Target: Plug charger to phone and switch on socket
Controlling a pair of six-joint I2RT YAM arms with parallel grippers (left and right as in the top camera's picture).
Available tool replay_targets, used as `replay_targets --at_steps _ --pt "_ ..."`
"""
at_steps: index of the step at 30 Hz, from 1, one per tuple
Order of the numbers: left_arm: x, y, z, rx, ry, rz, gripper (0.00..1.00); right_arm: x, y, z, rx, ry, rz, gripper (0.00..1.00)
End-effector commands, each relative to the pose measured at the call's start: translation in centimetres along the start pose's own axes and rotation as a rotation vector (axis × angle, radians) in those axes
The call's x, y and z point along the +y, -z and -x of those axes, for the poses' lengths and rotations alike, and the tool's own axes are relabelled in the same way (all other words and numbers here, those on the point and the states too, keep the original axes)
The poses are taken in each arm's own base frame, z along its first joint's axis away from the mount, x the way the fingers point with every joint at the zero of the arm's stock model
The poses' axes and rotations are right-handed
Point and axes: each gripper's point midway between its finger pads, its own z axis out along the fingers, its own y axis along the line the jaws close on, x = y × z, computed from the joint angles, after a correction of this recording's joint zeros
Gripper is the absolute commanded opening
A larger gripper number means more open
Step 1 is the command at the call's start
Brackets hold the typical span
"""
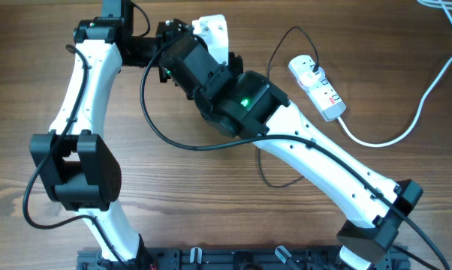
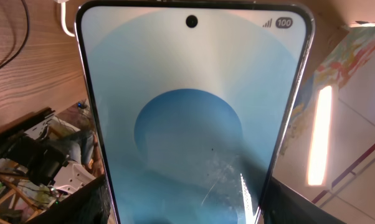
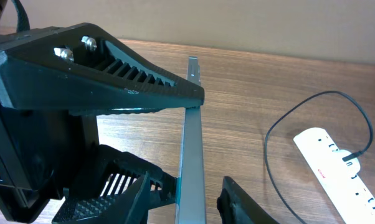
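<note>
The phone (image 2: 194, 124) fills my left view, clamped by the left end effector (image 3: 186, 142) at twelve o'clock. The charger (image 3: 266, 149) is plugged into the socket (image 1: 320, 86) at two o'clock. Docking and switching look undone. The right end effector (image 3: 199, 190) is part open; I can't tell whether it is closing.

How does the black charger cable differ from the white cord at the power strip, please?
The charger cable is thin and black; the white cord is thicker. The charger cable plugs into the power strip's top face; the white cord leaves its end and runs off the overhead view's right edge. Both join that strip.
</note>
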Motion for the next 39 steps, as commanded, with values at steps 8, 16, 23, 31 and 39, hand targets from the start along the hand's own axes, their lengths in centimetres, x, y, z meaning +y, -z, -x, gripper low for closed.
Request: replay_targets --at_steps 8,16,23,31,39 --pt "-1.4 0.5 -1.4 0.012 -0.039 -0.029 0.72 0.6 0.1 0.4 -0.006 -0.012 0.021 0.15" --pt "-1.4 0.5 -1.4 0.012 -0.046 -0.029 0.90 -0.2 0.1 0.6 -0.026 -0.147 -0.020 0.05" --pt "-1.4 0.5 -1.4 0.012 -0.050 -0.030 1.00 -3.1 2.7 2.5 -0.107 -0.570 -0.058 0.05" --pt "-2.0 0.5 -2.1 0.052 -0.050 -0.062 0.79 -2.7 3.9 -1.2 0.093 -1.374 -0.043 0.05" --pt "-1.8 -0.6 -2.7 0.082 -0.037 -0.053 0.68 -2.2 3.7 0.2 0.051 -1.550 0.000 0.04"
